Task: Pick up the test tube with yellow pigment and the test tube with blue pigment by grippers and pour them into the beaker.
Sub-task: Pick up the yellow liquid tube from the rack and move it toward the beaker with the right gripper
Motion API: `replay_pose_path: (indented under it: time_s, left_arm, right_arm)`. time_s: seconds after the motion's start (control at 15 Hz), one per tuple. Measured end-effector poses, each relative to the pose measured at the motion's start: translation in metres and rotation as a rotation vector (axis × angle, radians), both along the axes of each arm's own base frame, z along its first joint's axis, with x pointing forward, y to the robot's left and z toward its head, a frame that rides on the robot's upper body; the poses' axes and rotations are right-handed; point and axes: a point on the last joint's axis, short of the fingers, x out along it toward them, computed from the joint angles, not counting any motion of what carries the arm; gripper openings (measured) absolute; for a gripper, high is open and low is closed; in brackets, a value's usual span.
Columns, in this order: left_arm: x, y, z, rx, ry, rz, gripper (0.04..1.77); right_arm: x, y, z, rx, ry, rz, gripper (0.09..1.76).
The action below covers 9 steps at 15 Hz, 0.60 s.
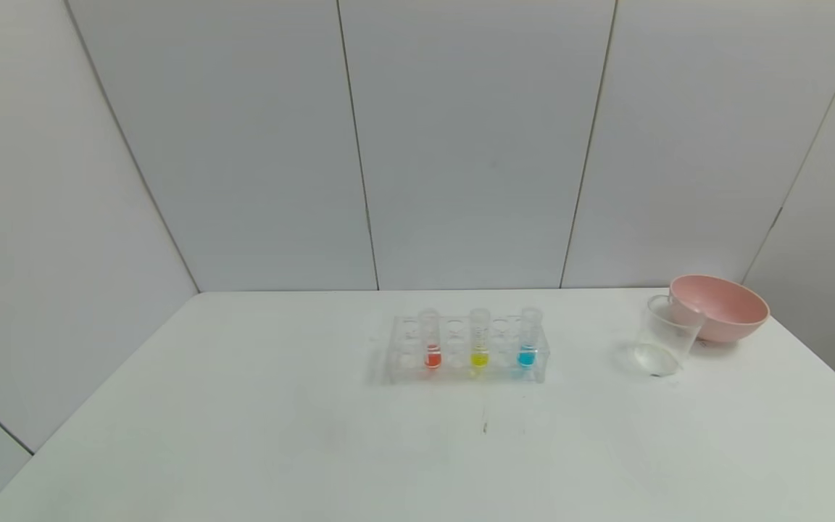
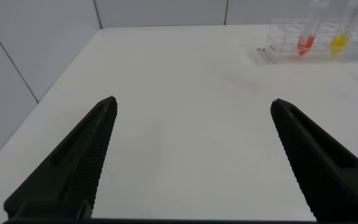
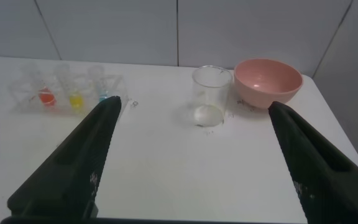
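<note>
Three tubes are seen standing upright in the clear rack [image 1: 467, 349] at table centre: red, then the yellow tube [image 1: 479, 339], then the blue tube [image 1: 528, 337] toward the robot's right. The beaker [image 1: 666, 335] stands well to the right, touching or just in front of the pink bowl [image 1: 720, 307].

The left gripper [image 2: 191, 155] and right gripper [image 3: 194, 155] are held well above the table and short of the rack, fingers spread wide, nothing grasped.

Each tube's long axis is vertical, so a level approach from the near side is judged necessary. The right gripper is judged nearer the blue tube and beaker.

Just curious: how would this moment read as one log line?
stage: start | tubes: red, yellow, blue racked | beaker: empty | left hand: open | right hand: open
</note>
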Motion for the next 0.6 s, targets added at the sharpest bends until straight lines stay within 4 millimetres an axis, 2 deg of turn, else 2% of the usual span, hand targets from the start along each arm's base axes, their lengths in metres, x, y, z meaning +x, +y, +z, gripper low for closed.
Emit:
replay_pose_path:
  time_s: [0.13, 0.27, 0.4, 0.6]
  left_arm:
    - [0.000, 0.000, 0.000, 0.000, 0.000, 0.000, 1.76]
    - [0.000, 0.000, 0.000, 0.000, 0.000, 0.000, 1.76]
    - [0.000, 0.000, 0.000, 0.000, 0.000, 0.000, 1.76]
    - [0.000, 0.000, 0.000, 0.000, 0.000, 0.000, 1.76]
  right_arm:
    - [0.028, 0.011, 0.004, 0.013, 0.012, 0.007, 1.71]
    - [0.049, 0.033, 0.003, 0.032, 0.017, 0.007, 1.71]
    - [0.057, 0.062, -0.002, 0.042, 0.033, 0.022, 1.71]
    - [0.056, 0.114, -0.009, 0.039, 0.058, 0.053, 1.71]
